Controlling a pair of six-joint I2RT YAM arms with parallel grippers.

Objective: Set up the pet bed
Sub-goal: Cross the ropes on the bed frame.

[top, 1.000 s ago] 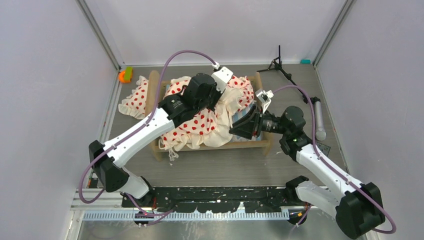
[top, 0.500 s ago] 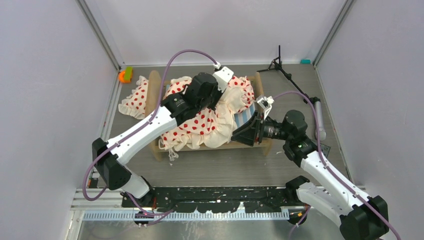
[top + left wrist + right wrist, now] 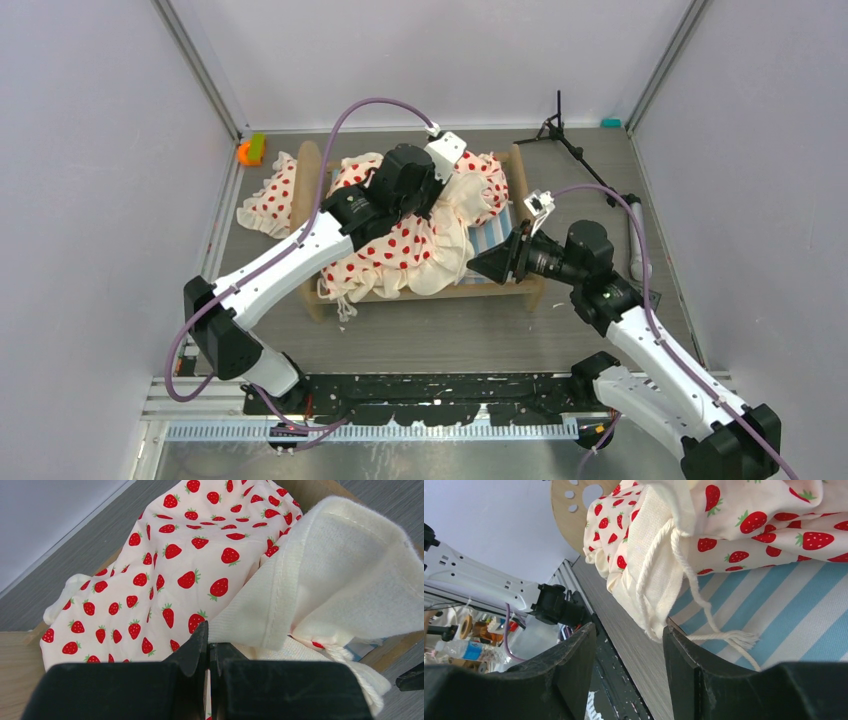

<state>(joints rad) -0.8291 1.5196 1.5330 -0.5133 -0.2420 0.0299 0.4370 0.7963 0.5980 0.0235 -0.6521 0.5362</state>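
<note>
my left gripper (image 3: pixel 208 630) is pressed together, seemingly nipping the bedding (image 3: pixel 175 570). my right gripper (image 3: pixel 630 645) stands spread at a corner of the mattress (image 3: pixel 794 615).

mattress (image 3: pixel 487 238): mostly under bedding (image 3: pixel 402 250) | right arm base (image 3: pixel 725 450): in view

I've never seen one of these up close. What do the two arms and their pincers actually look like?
Both the left arm and the right arm are built of white shell segments joined by bulky black joints, and a purple cable loops along each. The left gripper and the right gripper each have two matte black, wedge-shaped fingers. No markings are readable.
</note>
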